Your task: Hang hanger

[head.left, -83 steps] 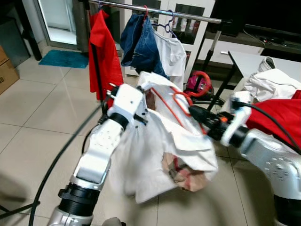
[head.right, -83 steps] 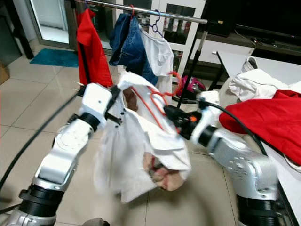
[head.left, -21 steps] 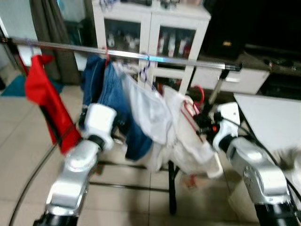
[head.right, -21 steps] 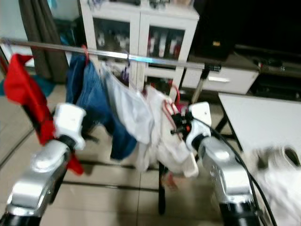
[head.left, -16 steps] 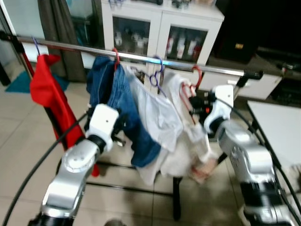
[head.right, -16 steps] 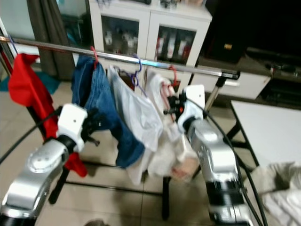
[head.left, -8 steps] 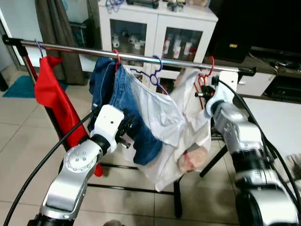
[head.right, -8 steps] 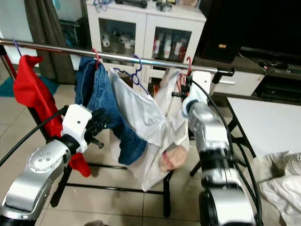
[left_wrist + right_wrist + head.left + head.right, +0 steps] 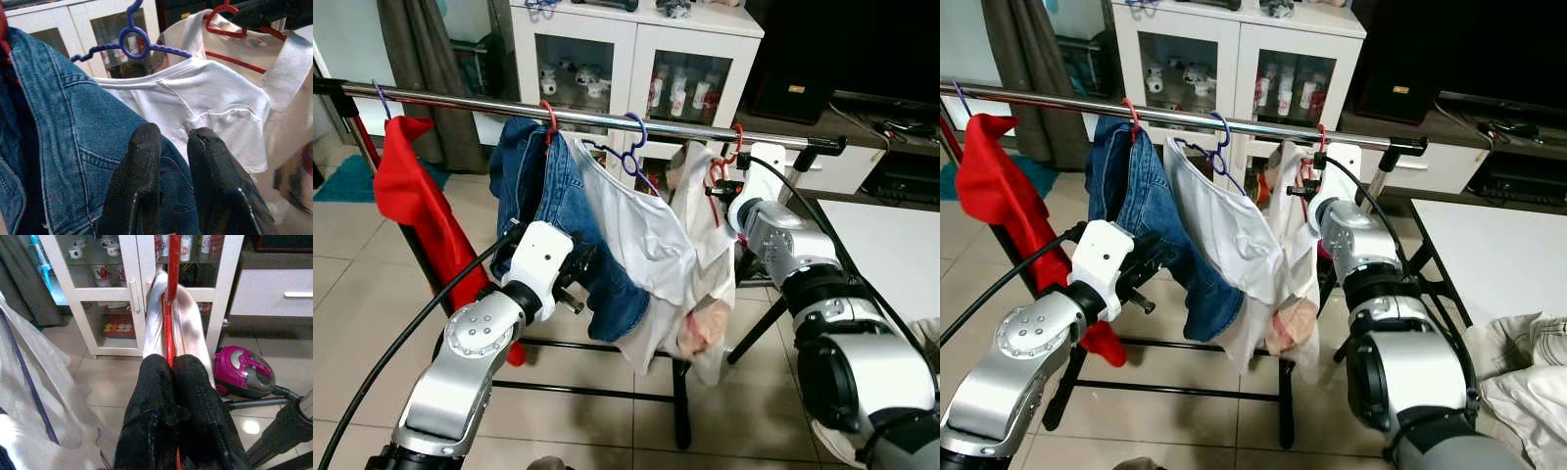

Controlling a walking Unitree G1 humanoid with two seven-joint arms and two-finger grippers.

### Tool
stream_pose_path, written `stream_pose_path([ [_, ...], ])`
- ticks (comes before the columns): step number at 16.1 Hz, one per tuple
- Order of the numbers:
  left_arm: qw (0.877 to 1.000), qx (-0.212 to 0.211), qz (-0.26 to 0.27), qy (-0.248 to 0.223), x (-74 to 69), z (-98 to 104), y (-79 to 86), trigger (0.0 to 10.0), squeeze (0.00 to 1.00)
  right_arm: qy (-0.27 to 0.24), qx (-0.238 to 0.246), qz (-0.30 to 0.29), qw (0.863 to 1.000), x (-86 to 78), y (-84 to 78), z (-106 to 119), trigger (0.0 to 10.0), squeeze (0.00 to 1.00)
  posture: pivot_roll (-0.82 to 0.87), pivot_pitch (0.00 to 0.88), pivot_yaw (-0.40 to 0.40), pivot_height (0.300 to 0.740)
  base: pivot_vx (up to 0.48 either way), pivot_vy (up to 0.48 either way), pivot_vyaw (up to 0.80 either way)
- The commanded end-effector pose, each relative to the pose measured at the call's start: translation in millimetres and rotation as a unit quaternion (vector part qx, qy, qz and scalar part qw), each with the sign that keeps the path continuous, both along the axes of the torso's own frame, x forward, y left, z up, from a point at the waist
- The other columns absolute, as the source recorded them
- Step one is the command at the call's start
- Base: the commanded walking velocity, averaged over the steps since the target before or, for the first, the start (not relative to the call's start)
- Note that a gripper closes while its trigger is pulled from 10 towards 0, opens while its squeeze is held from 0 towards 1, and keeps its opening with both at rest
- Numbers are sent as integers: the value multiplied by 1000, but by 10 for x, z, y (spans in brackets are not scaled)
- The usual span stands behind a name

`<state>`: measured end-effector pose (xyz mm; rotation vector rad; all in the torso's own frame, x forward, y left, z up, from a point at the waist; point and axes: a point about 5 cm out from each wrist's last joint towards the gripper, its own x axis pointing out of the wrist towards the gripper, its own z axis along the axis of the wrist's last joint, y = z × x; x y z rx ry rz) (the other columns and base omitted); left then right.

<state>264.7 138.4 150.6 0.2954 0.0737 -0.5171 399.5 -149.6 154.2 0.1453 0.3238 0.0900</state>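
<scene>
Tiled floor lies under a rail crossing the upper frame. Right gripper pinches the red hanger, hooked at upper right. Left gripper, slightly spread, faces jeans at centre-left.

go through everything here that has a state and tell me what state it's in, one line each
Red hanger: hooked over the rail, shirt on it.
Right gripper: jaws shut on the red hanger.
Left gripper: jaws slightly apart, empty, by the jeans.
Blue hanger: on the rail, carrying a white shirt.
Cabinet doors: closed.
</scene>
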Motion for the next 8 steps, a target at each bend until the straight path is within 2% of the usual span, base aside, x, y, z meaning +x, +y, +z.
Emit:
stream_pose_path([
  [1,1000,3,-11,-1,-29,16,-42,10000,0,28,-7,6,1000,-33,-36,-114,10000,0,182,0,-91,740,0,0,0],
  [2,1000,3,-9,-1,-31,16,-37,10000,0,28,-10,17,999,-39,-31,-138,10000,0,182,0,-92,740,0,0,0],
  [3,1000,-1,-5,-3,-31,22,-30,10000,0,8,1,30,1000,-41,-41,-129,10000,220,180,0,-92,740,0,0,0],
  [4,1000,-1,-2,-5,-30,27,-24,10000,0,-14,-2,33,999,-42,-82,-95,10000,1000,180,0,-93,740,0,0,0],
  [6,1000,-1,0,-7,-29,32,-13,10000,0,-45,-12,33,998,-55,-156,-37,10000,1000,182,0,-95,740,0,0,0],
  [8,1000,-2,16,-11,-29,36,38,10000,0,-90,-8,60,994,-162,-244,83,10000,1000,180,0,-92,740,0,0,0],
])
